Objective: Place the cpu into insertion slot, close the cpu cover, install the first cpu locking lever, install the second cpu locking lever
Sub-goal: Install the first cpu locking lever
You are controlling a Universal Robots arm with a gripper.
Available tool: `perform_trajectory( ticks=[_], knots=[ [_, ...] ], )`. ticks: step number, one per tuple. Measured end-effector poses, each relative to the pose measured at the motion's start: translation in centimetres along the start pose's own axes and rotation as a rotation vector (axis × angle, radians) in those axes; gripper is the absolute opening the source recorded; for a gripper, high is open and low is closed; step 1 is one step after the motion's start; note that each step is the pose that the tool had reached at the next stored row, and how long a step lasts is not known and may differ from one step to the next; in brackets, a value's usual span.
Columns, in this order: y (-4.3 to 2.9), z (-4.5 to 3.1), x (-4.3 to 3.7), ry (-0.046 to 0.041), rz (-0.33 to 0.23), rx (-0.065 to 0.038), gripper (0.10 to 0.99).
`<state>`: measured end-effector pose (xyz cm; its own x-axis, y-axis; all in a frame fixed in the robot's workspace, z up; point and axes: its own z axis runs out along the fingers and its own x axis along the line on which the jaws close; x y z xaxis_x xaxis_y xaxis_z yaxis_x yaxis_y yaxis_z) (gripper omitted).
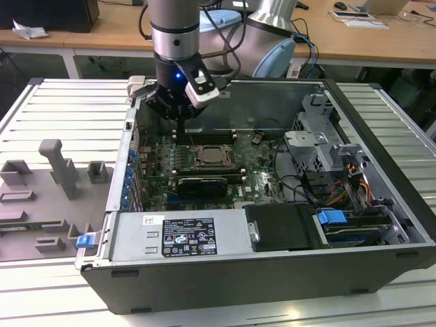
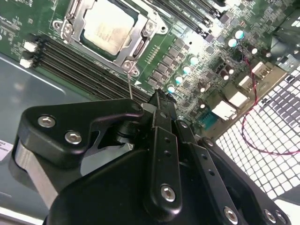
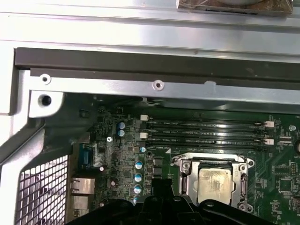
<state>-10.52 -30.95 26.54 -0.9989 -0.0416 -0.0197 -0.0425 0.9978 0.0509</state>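
**Desk:** What are you seeing, biggest first?

**Operator:** I'm looking down into the open computer case (image 1: pixel 272 286), which is lying with its open side up. The arm is holding the gripper (image 1: pixel 176 117) low over the green circuit board (image 1: pixel 255 167), towards the case's far wall in the exterior view and close to the long black memory slots (image 3: pixel 206 131).

**Desk:** Open or closed?

**Operator:** It's closed.

**Desk:** And the chip?

**Operator:** The cpu (image 2: pixel 108 24) is sitting in the insertion slot (image 3: pixel 183 174), flat, with its pale metal top facing up. It's looking square to me, so I'm not picking out a long axis. Its edges are running in line with the memory slots. The cpu cover (image 2: pixel 140 38) is lying down flat around it, framing the top.

**Desk:** Anything smaller?

**Operator:** In the second wrist view, a thin metal rod (image 2: pixel 130 86) is standing up from the socket's corner. Its upper end is sitting just beside the gripper's tip.
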Motion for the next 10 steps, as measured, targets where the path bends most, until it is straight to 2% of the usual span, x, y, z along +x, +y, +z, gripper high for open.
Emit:
perform_trajectory(
  ticks=[10],
  knots=[
    [1.09, 0.33, 0.25, -0.0001, 0.000, 0.000, 0.106]
  ],
)
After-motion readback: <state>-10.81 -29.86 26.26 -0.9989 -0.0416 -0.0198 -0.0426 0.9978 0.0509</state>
